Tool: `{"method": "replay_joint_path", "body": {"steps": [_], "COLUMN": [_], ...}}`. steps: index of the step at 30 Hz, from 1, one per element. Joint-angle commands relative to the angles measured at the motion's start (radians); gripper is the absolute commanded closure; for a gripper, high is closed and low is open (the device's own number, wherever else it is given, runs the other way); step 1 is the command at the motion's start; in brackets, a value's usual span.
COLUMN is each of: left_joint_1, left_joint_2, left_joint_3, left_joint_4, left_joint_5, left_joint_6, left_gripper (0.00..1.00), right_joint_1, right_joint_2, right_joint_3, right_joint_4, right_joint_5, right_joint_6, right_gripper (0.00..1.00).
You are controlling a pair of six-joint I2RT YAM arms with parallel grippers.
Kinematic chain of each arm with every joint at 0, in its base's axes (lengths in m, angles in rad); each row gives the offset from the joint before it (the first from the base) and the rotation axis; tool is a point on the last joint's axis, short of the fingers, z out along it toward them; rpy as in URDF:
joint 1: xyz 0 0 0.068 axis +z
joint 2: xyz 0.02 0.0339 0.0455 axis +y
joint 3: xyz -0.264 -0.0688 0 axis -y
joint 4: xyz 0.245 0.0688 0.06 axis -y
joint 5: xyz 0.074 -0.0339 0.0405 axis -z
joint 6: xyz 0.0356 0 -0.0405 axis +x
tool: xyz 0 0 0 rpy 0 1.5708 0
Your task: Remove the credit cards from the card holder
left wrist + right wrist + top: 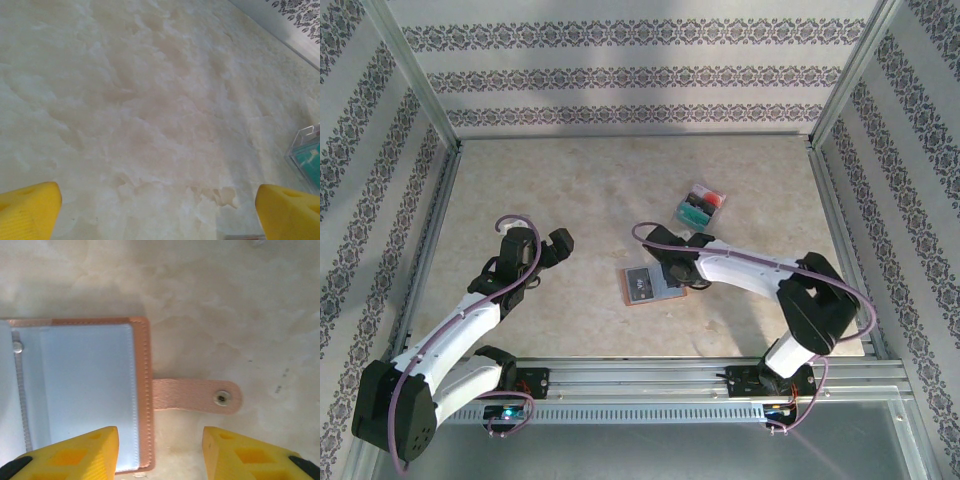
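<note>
Two claws released: left gripper (536,238) over table (570,170); right gripper (160,440) above open card holder (85,385); clear box (712,196) with credit cards (694,212) beyond, right.

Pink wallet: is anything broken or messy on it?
Nothing looks wrong. The card holder lies open and flat on the table, its snap strap sticking out sideways, unfastened.

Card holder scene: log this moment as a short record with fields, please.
card holder: lying open on the table, snap tab unfastened
pocket by the tab: looks empty
clear box: teal and red cards inside, beyond the holder
right jaws: open, over the holder's tab edge, gripping nothing
left jaws: wide open, above the table, away from the holder
</note>
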Motion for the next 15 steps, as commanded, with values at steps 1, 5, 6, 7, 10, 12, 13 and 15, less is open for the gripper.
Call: {"method": "replay_joint_path", "body": {"steps": [1, 5, 6, 7, 10, 12, 13, 15], "left_joint_1": [0.014, 0.014, 0.015, 0.014, 0.013, 0.013, 0.011, 0.010], "left_joint_2": [0.006, 0.011, 0.016, 0.020, 0.037, 0.044, 0.046, 0.050], "left_joint_3": [0.037, 0.043, 0.045, 0.048, 0.056, 0.060, 0.059, 0.057], "left_joint_4": [-0.032, -0.027, -0.021, -0.019, -0.014, -0.011, -0.006, 0.001], "left_joint_5": [0.018, 0.031, 0.037, 0.043, 0.062, 0.070, 0.073, 0.081], "left_joint_6": [0.032, 0.038, 0.040, 0.042, 0.046, 0.046, 0.043, 0.040], "left_gripper": [0.01, 0.01, 0.01, 0.00, 0.01, 0.01, 0.01, 0.01], "right_joint_1": [-0.014, -0.015, -0.015, -0.014, -0.015, -0.017, -0.017, -0.027], "right_joint_2": [-0.077, -0.155, -0.177, -0.201, -0.281, -0.344, -0.376, -0.425], "right_joint_3": [-0.026, -0.036, -0.039, -0.043, -0.060, -0.074, -0.085, -0.105], "right_joint_4": [-0.022, -0.017, -0.013, -0.009, 0.015, 0.042, 0.066, 0.094], "right_joint_5": [0.052, 0.074, 0.081, 0.089, 0.112, 0.109, 0.103, 0.076], "right_joint_6": [0.020, -0.004, -0.015, -0.023, -0.047, -0.072, -0.095, -0.120], "right_gripper": [0.51, 0.39, 0.33, 0.24, 0.05, 0.02, 0.02, 0.02]}}
